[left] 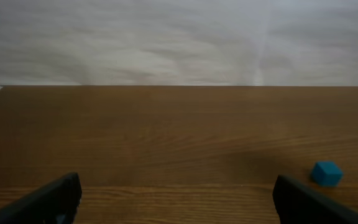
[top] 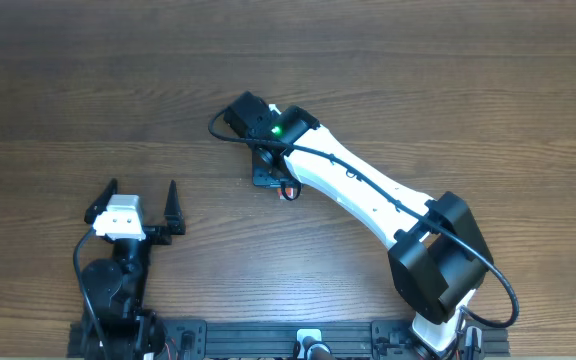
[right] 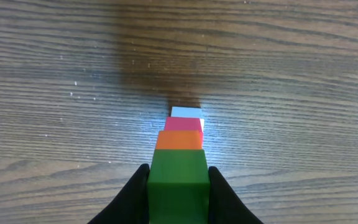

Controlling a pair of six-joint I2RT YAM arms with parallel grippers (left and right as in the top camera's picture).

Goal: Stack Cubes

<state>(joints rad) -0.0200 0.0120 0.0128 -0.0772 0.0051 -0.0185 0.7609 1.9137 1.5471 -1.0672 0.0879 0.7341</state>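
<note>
Reaching across the middle, my right arm [top: 368,195] bends down over the stack [right: 180,132]; the right gripper [right: 178,190] pinches the green cube [right: 178,174] atop orange, pink and a pale one; from above, the arm hides most of it; my left gripper [top: 138,200] rests spread near its base; its wrist view catches a blue cube [left: 325,173] on the table [left: 166,137].
</note>
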